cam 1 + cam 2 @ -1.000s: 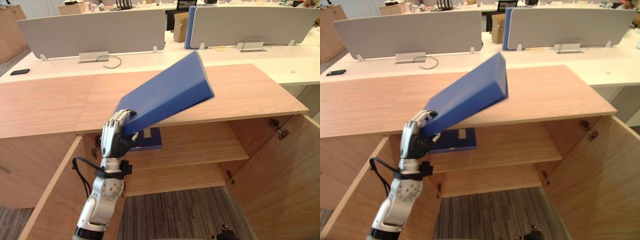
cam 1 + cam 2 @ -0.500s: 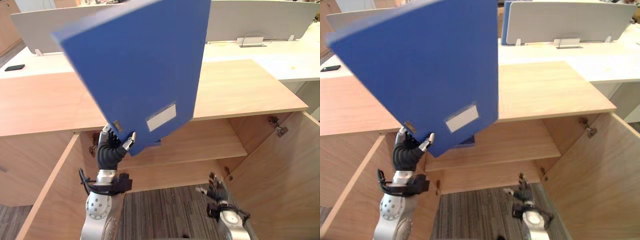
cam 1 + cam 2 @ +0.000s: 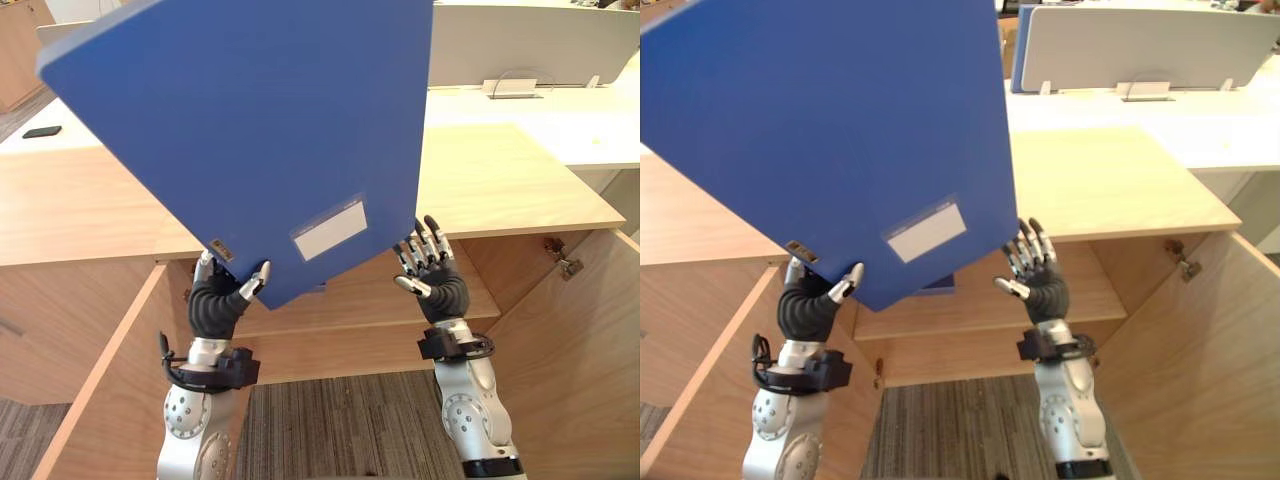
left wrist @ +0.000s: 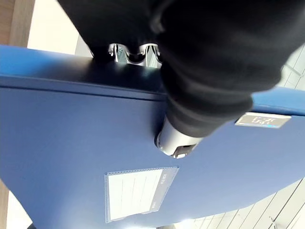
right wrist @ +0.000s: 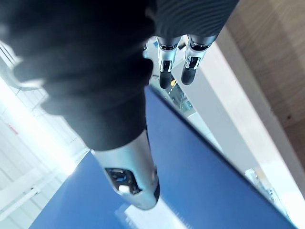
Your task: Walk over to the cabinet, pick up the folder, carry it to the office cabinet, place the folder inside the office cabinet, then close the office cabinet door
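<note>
Left hand (image 3: 218,303): fingers grasping near corner of blue folder (image 3: 250,130), raised and tilted. Right hand (image 3: 432,275): fingers released, spread, just right of folder, before open cabinet shelf (image 3: 360,292).

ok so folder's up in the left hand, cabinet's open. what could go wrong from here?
1. The left hand pinches the folder by one lower corner, the rest tilted high above: it may pivot or slip.
2. The right hand is open beside it, apparently not touching: no second support.
3. Going down to the shelf, the folder could catch the edge of the cabinet top.
</note>
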Robot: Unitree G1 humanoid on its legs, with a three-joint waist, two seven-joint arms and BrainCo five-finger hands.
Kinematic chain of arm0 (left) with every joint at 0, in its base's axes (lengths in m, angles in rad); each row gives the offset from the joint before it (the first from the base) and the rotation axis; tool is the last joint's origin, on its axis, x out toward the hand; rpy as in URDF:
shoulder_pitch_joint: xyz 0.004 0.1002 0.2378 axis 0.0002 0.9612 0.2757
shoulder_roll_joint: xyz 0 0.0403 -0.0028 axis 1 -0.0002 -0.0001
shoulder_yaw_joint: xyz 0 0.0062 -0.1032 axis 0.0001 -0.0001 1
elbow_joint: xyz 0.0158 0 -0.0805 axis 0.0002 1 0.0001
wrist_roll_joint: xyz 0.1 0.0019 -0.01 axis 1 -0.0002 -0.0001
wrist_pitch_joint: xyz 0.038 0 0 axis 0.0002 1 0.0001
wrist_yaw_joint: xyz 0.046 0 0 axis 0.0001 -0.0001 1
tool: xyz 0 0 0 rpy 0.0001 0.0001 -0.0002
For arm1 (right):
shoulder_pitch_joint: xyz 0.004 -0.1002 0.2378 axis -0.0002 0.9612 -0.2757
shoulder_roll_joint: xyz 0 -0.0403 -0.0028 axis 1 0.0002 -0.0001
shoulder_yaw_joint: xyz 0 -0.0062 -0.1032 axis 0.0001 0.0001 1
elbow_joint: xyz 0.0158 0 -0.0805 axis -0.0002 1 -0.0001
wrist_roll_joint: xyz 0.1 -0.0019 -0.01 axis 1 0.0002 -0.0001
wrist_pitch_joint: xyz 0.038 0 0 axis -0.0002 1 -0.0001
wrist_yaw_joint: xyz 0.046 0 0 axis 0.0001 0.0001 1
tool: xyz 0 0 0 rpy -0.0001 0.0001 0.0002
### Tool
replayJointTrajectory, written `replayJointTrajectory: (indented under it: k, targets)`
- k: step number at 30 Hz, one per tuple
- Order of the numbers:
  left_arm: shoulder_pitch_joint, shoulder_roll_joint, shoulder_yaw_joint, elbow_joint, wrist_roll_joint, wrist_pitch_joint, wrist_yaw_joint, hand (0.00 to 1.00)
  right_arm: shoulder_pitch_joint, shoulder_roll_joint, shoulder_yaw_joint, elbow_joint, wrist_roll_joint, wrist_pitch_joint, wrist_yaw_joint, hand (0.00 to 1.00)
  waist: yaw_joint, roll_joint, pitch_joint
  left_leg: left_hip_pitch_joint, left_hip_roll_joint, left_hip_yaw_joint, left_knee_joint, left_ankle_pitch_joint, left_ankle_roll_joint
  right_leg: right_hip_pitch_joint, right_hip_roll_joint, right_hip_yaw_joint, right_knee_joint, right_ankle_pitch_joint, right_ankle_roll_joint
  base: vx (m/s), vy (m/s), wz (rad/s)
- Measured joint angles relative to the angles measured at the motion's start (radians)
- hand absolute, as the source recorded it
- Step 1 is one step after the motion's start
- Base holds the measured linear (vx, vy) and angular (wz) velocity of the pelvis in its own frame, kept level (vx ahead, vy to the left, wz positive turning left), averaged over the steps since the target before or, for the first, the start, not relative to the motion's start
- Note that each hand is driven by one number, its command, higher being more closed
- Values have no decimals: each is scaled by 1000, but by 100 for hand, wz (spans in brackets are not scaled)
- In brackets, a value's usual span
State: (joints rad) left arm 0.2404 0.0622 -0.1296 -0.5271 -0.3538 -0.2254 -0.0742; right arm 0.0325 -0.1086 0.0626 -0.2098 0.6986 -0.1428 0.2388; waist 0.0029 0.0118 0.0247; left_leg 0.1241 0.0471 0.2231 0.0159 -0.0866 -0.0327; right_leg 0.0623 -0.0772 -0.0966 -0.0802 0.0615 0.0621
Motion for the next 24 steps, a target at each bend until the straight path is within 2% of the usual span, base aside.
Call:
replayJointTrajectory:
  k: [3, 9, 14, 18, 24]
  targets:
    - [-1, -11, 3, -16, -10, -2, 0, 100, -8, -6, 0, -29, 5, -4, 2, 0, 2, 0, 0, 0, 1, 0, 0, 0, 0, 0, 1, 0, 0, 0, 0, 0, 0, 0]
    - [-11, -18, 19, -17, -13, -39, -4, 100, -83, -25, 0, -58, -39, -5, 2, 0, 5, 0, -1, 0, 4, 3, 6, -2, -3, 0, 4, 2, 4, 0, 0, 0, 0, 0]
    - [-12, -18, 31, -17, -13, -54, -6, 100, -163, -81, -2, -67, -112, -5, -6, 0, 11, 0, -2, 1, 5, 5, 7, -2, -3, -1, 4, 6, 8, 0, -1, 0, 0, 0]
    - [-12, -18, 31, -16, -13, -57, -6, 100, -217, -111, -5, -67, -149, -5, -18, 0, 13, 0, -3, 1, 5, 5, 8, -2, -3, -1, 4, 6, 10, 1, -1, 0, 0, 0]
    - [-12, -16, 27, -8, -11, -54, -6, 100, -292, -190, -16, -59, -262, -5, -47, 0, 16, -1, -6, 1, 5, 4, 9, -1, -2, -2, 3, 6, 14, 1, -1, 0, 0, 0]
